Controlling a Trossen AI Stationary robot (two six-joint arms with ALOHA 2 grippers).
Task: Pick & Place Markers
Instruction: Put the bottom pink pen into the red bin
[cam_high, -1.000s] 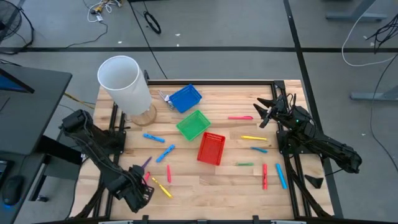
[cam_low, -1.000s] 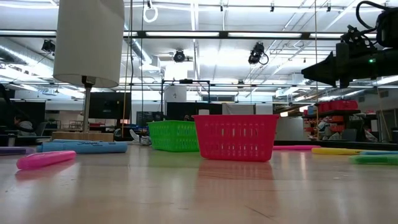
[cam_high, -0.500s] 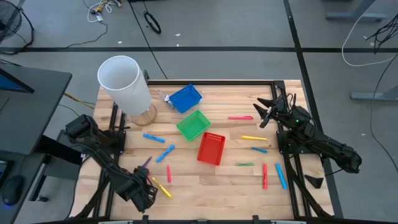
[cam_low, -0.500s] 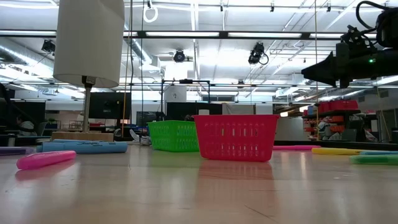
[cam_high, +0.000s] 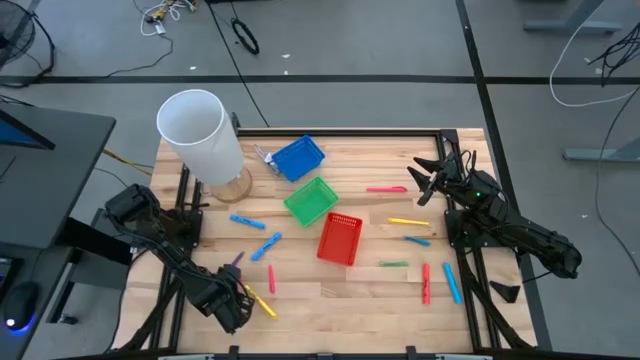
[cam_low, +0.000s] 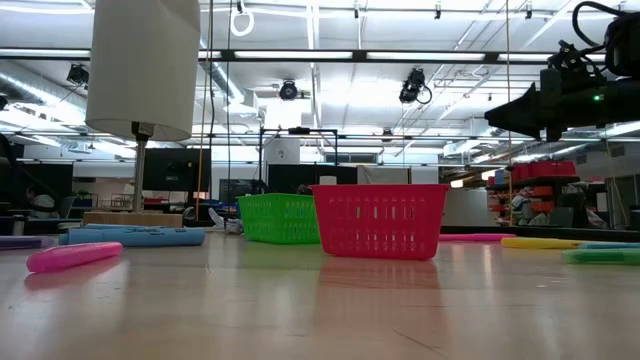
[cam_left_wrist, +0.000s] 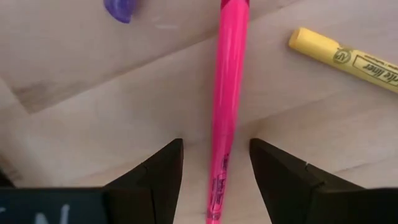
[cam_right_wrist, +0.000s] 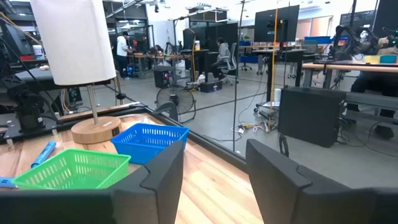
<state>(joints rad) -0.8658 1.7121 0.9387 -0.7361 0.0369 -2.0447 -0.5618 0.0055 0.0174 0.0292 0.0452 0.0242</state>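
Note:
Several markers lie flat on the wooden table (cam_high: 330, 300). My left gripper (cam_high: 231, 300) is open at the near-left part. Its fingers stand on either side of a pink marker (cam_left_wrist: 229, 93), along its length, without touching it (cam_left_wrist: 214, 146). A yellow marker (cam_left_wrist: 348, 56) and a purple tip (cam_left_wrist: 119, 9) lie close by. More markers lie to the right: pink (cam_high: 386, 188), yellow (cam_high: 408, 221), green (cam_high: 393, 264), red (cam_high: 425, 282), blue (cam_high: 453, 282). My right gripper (cam_high: 418, 185) hangs open above the far-right part of the table (cam_low: 500, 115).
A blue basket (cam_high: 298, 158), a green basket (cam_high: 311, 200) and a red basket (cam_high: 339, 238) stand in a diagonal row mid-table. A lamp with a tall white shade (cam_high: 200, 135) stands at the far left. Two blue markers (cam_high: 241, 221) (cam_high: 266, 246) lie left of the baskets.
My left gripper has crept a little toward the table's right, closer over the pink and yellow markers at the near left. The right arm and all markers and baskets have kept still.

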